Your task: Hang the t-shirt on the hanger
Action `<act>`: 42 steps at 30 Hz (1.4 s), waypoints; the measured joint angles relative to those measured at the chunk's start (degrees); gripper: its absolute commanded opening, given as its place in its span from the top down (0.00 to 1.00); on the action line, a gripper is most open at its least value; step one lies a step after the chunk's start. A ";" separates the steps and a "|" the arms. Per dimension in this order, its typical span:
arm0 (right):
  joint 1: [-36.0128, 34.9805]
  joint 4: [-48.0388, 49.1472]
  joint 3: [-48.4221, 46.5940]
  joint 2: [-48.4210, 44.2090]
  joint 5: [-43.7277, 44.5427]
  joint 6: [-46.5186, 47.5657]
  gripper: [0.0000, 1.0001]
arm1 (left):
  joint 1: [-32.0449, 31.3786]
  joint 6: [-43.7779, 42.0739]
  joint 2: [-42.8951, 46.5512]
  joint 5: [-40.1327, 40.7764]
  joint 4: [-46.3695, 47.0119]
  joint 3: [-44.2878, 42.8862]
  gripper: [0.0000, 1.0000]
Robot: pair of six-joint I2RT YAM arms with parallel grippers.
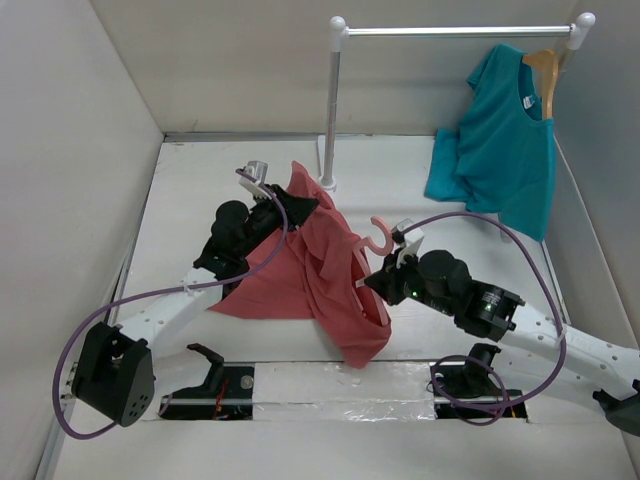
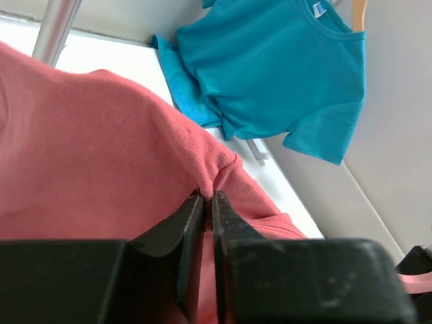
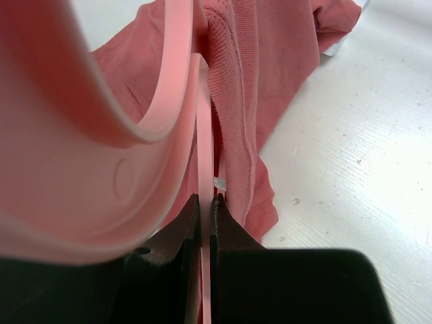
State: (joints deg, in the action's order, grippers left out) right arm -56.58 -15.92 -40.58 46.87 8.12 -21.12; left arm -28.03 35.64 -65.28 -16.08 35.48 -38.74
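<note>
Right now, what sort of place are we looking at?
Probably a robot test cell: a white walled table, left arm and right arm bolted at its near edge, and a clothes rail holding a teal t-shirt.

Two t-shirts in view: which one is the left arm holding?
The salmon-red t-shirt: the left gripper has its fingers shut on a fold of it. The teal t-shirt hangs apart on the wooden hanger at the rail.

The left gripper (image 1: 303, 205) was raised, arm stretched forward, jaws pinched on the t-shirt (image 1: 300, 280); the right gripper (image 1: 372, 282), arm angled inward, clamped the hanger (image 1: 380, 238).
</note>
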 measured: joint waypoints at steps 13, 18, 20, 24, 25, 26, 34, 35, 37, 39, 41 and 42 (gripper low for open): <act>-0.20 -2.34 -0.22 -0.83 -2.71 -0.11 1.00 | -0.04 0.37 0.11 5.84 -4.61 -9.60 1.00; -0.94 -7.98 -3.82 -4.72 -2.51 -0.22 1.00 | -0.04 -0.07 -0.55 8.72 -7.50 -13.57 1.00; -1.16 -10.14 -6.73 -5.46 -1.90 0.07 1.00 | -0.04 -0.22 -1.05 9.33 -8.66 -14.95 1.00; -1.33 -15.93 -15.32 -4.50 -0.33 1.70 1.00 | -0.11 -0.70 -2.25 10.05 -11.45 -19.50 1.00; -1.31 -17.64 -18.18 -3.56 -0.11 2.21 1.00 | -0.13 -0.85 -2.54 10.19 -12.44 -21.22 1.00; -1.33 -19.65 -21.68 -2.12 -0.09 2.89 1.00 | -0.13 -1.03 -2.95 10.25 -13.40 -23.34 1.00; -1.55 -34.14 -61.86 12.87 1.62 8.92 1.00 | -0.09 -2.84 -4.66 11.13 -18.01 -42.23 0.78; -1.60 -34.75 -65.59 13.77 2.38 9.77 1.00 | -0.07 -2.93 -3.98 11.30 -17.97 -42.95 0.75; -1.33 -35.26 -69.75 14.40 3.69 11.26 1.00 | -0.07 -3.02 -1.53 11.69 -18.16 -42.12 0.69; 0.59 -35.30 -69.68 13.70 3.54 12.37 1.00 | -0.07 -3.06 1.60 12.22 -18.53 -39.08 0.68; 5.60 -35.06 -66.62 12.74 1.77 13.14 1.00 | -0.09 -3.04 4.57 12.74 -18.99 -34.80 0.67; 8.37 -35.06 -64.65 12.70 0.92 13.46 1.00 | -0.09 -2.97 5.97 12.83 -19.32 -32.52 0.67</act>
State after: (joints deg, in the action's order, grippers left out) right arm -48.21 -50.98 -105.23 59.57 9.04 -7.66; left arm -28.12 32.67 -59.31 -3.25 16.16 -71.26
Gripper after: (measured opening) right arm 0.079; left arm 0.322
